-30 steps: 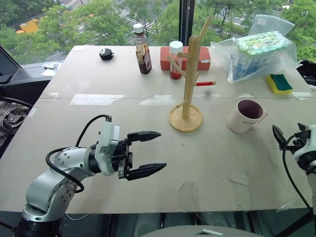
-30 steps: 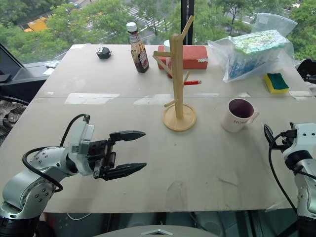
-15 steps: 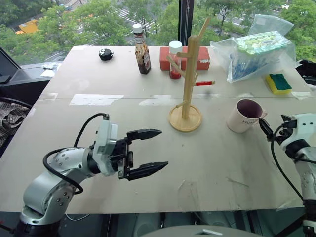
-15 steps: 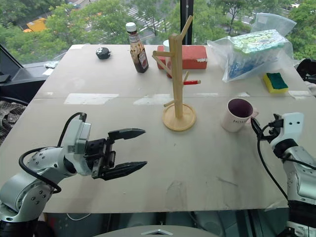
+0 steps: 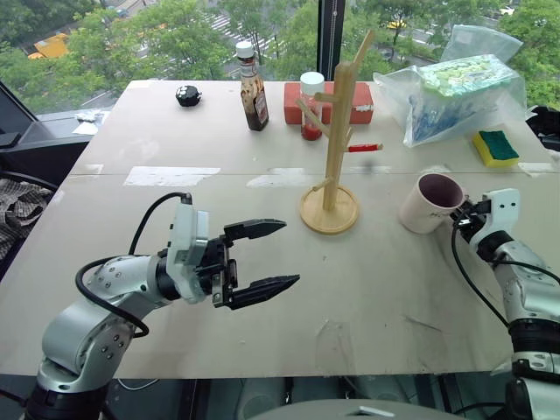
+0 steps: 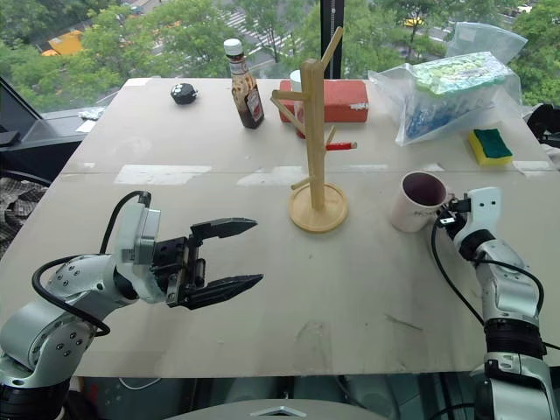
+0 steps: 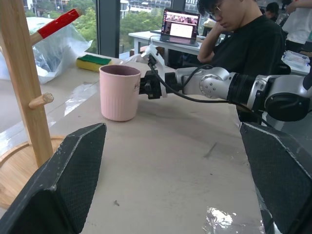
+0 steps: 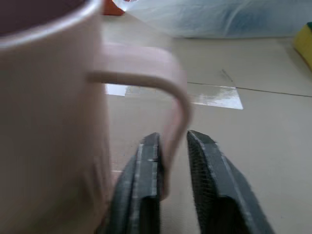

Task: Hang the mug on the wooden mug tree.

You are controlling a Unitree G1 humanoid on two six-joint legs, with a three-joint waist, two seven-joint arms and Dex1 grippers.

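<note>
The white mug with its dark maroon inside stands on the table right of the wooden mug tree. My right gripper is at the mug's right side, and the right wrist view has its two fingers closing on the handle. My left gripper hovers open and empty over the near left of the table, pointing right toward the tree. The left wrist view looks between its fingers at the mug and the tree's post.
Behind the tree stand a brown sauce bottle, a white-lidded jar and a red box. A plastic bag and a sponge lie at the back right. A person sits beyond the table's right edge.
My right gripper moved forward and left to the mug and is closing on its handle. The mug still stands upright. The left gripper has barely moved.
</note>
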